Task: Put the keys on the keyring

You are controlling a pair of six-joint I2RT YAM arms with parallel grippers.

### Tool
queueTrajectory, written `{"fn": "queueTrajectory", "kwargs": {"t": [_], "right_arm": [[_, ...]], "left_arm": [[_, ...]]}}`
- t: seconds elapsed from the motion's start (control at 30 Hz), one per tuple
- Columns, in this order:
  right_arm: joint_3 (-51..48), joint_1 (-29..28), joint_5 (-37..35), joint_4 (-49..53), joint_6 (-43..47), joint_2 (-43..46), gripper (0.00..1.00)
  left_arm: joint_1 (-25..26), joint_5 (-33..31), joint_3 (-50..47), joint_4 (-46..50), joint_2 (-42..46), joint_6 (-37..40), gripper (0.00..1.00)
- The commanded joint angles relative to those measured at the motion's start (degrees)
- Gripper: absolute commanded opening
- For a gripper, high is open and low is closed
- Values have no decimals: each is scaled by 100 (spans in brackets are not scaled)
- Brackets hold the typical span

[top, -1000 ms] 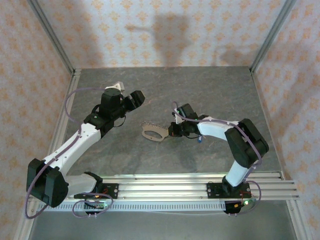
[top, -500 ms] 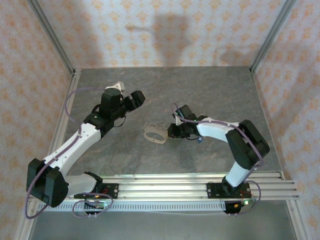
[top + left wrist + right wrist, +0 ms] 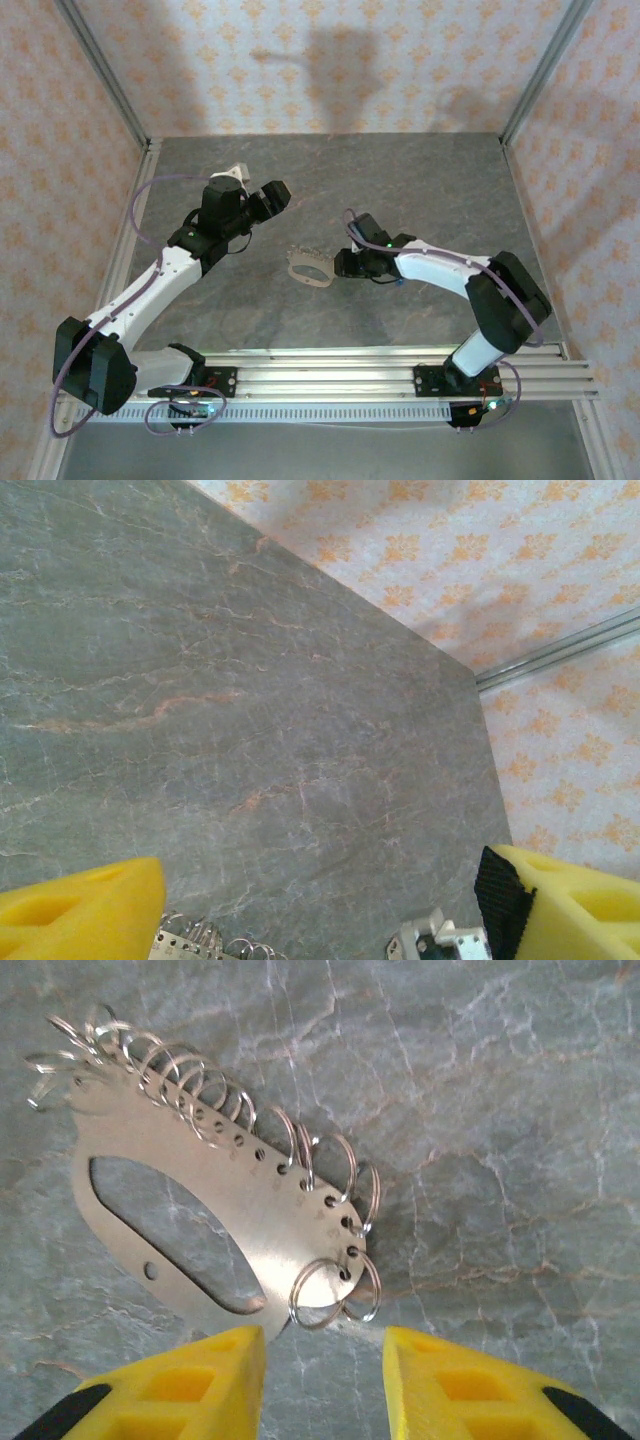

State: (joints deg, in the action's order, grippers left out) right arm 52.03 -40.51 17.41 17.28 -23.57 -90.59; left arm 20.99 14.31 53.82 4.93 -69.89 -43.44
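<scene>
Just right of the keyring, top view: right gripper is seen, keyring barely moved since a second ago. Left gripper is held wide and empty, well apart from it. Left wrist: nothing is gripped. Right wrist: jaws partly opened from shut, keyring released, rings bare; threading judged undone.

The keyring is silvery metal, the worktop grey marbled with faint rust veins, the walls pale pink with orange floral motifs, the left claw and right claw yellow with black, the arms white-and-black.
</scene>
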Motion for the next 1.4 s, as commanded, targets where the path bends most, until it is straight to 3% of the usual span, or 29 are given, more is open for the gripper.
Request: {"fn": "queueTrajectory", "kwargs": {"t": [0.0, 0.47, 1.37], "right_arm": [[291, -233, -792, 605, -193, -66, 35], [1049, -718, -1538, 1161, -156, -760, 33], [1468, -817, -1671, 1410, 4, -1320, 27]], "left_arm": [[-3, -77, 5, -119, 78, 95, 83], [-8, -121, -17, -104, 128, 99, 84], [-8, -129, -10, -129, 92, 99, 84]]}}
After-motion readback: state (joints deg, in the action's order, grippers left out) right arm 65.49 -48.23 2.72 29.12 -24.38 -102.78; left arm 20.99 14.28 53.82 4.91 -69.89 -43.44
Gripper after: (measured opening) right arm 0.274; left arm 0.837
